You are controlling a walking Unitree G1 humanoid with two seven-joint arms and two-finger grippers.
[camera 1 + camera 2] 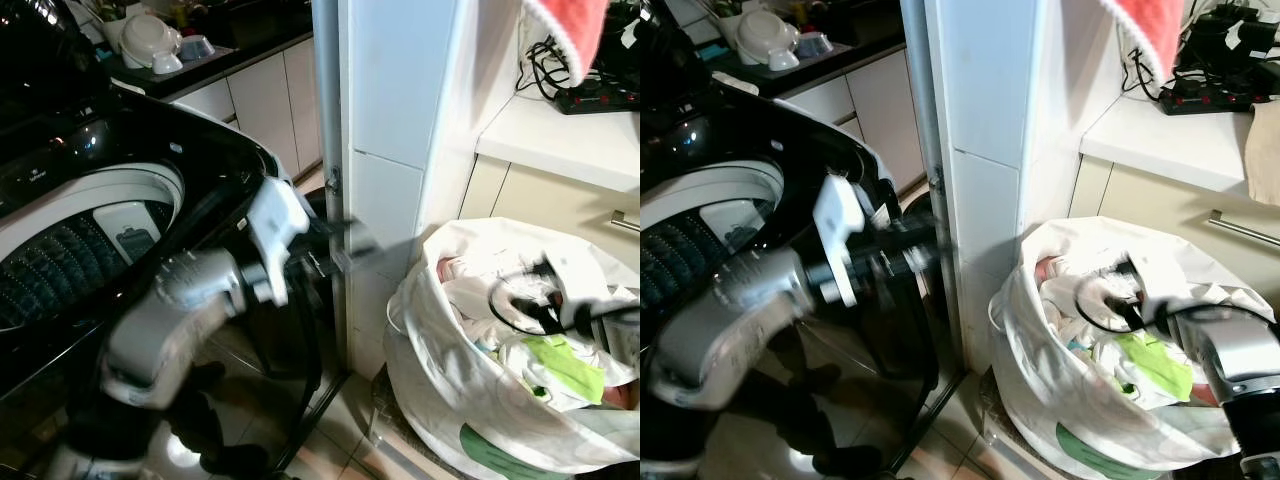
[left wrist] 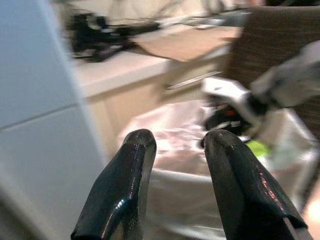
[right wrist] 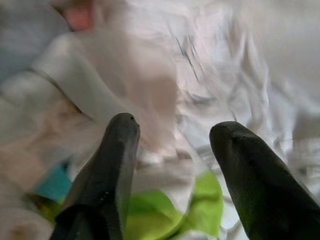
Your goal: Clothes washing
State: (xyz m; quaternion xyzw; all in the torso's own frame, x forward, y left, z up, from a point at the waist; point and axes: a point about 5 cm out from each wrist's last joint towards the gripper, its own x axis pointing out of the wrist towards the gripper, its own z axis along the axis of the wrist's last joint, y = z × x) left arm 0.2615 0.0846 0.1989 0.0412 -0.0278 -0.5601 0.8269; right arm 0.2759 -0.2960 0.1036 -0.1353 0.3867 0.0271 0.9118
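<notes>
We saw the laundry bag [image 1: 470, 400] upright, mouth upward, right gripper [image 3: 172, 137] spread, empty, over blurred clothes [image 3: 165, 90], left gripper [image 2: 175, 142] parted, empty, beside washer [image 1: 90, 230].

the left arm is bent at the elbow and reaches forward across the middle, blurry in the eye views. its left tool [image 2: 177, 170] has two black fingers [image 2: 122, 190] held apart with a gap between them. the right arm comes in from the right side and points down. its right tool [image 3: 172, 165] is spread wide, and its fingertips [image 3: 120, 150] hold nothing.
</notes>
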